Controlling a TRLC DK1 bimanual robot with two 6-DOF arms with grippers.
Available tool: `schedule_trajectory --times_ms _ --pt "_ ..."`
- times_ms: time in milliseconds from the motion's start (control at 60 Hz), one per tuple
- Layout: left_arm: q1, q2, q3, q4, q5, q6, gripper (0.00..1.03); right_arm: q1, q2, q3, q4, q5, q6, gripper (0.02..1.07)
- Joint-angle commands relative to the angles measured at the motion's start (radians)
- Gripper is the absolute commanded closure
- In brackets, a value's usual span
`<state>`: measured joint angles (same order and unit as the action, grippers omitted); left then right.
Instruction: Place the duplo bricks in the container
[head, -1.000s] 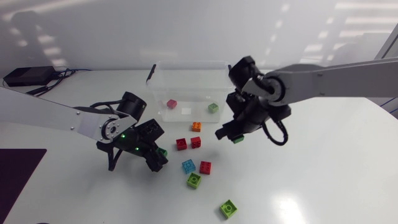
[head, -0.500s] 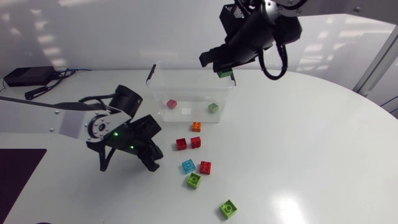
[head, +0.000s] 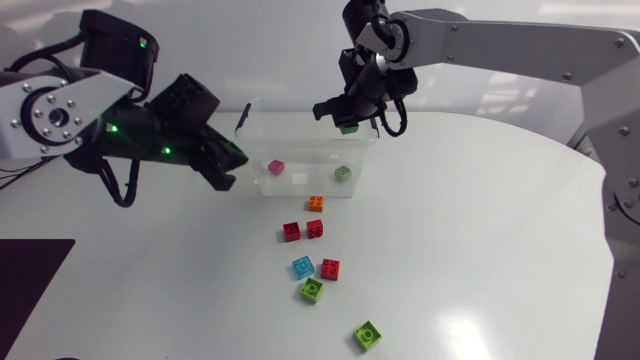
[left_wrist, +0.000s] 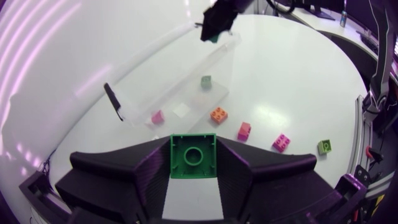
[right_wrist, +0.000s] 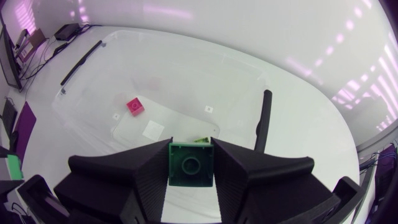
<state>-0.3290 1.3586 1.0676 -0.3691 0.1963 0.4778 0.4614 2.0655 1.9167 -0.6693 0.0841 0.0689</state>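
Left fingers and right fingers each clench a square green 2x2 brick.

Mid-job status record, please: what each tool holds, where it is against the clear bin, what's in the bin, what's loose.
left tool: shut on dark green square brick, beside left end of clear plastic container
right tool: shut on second dark green brick, above container's right end
in container: pink brick, light green brick
loose on white table: orange brick, three red bricks, blue brick, two lime bricks
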Motion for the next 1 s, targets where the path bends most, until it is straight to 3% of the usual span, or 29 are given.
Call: schedule_trajectory --times_ms 0,100,133,317,567,817,917,983 --pt "0.010 0.023 0.069 0.044 -0.001 -0.041 0.75 -0.009 0.042 0.045 0.005 0.022 0.017 0.68" --pt "0.007 0.094 0.118 0.124 -0.001 -0.068 0.75 -0.010 0.038 0.064 -0.032 0.060 0.026 0.16" --pt "0.008 0.140 0.147 0.171 -0.001 -0.093 0.75 -0.009 0.018 0.058 -0.058 0.074 0.037 0.06" --pt "0.010 0.346 0.292 0.252 -0.008 -0.134 0.74 0.016 -0.168 -0.110 -0.098 0.074 0.029 0.07" --pt "0.010 0.586 0.485 0.300 -0.064 -0.159 0.74 0.135 -0.472 -0.522 -0.154 -0.001 0.020 0.07" --pt "0.054 0.764 0.654 0.312 -0.113 -0.165 0.72 0.215 -0.527 -0.811 -0.187 -0.144 0.043 0.07" --pt "0.070 0.784 0.690 0.294 -0.115 -0.186 0.41 0.220 -0.482 -0.878 -0.193 -0.201 0.043 0.07" --pt "0.073 0.757 0.674 0.294 -0.121 -0.186 0.29 0.227 -0.464 -0.901 -0.193 -0.221 0.043 0.07"
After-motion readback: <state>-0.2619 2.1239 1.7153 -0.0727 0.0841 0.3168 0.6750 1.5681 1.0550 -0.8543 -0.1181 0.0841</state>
